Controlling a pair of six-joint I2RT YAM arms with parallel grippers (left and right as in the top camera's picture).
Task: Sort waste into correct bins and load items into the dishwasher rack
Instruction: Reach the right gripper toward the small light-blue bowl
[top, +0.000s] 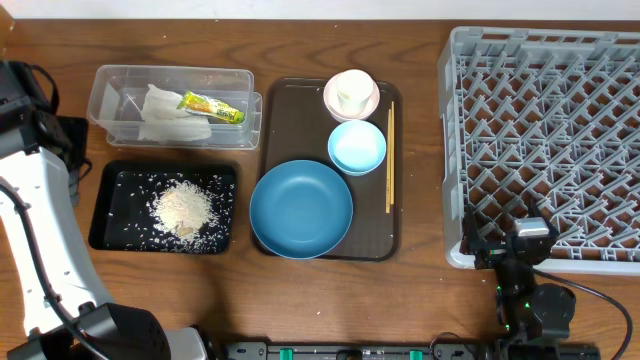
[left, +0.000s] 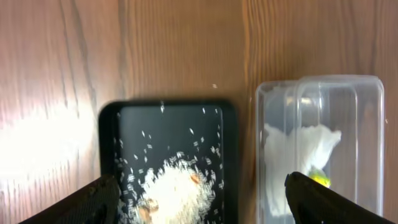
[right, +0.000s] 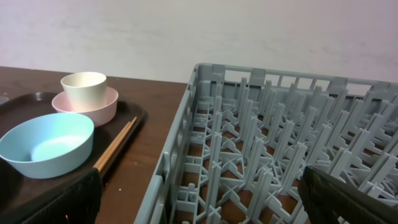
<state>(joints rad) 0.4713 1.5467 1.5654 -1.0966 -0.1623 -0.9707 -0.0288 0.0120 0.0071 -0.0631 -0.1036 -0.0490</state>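
Wooden and thin, the pair of chopsticks (top: 390, 155) lies with its long axis running away from us along the edge of the brown serving tray (top: 290, 120) nearest the large grey plastic lattice rack (top: 540, 150). It sits to the left of our right fingers (right: 348, 202), which are spread wide and empty by the rack's near corner, so we judge that arm the nearer one. Our left fingers (left: 81, 202), also wide apart and holding nothing, hover over the shallow black rectangular tray (left: 134, 134) of white rice crumbs (left: 180, 193), well apart from the chopsticks.
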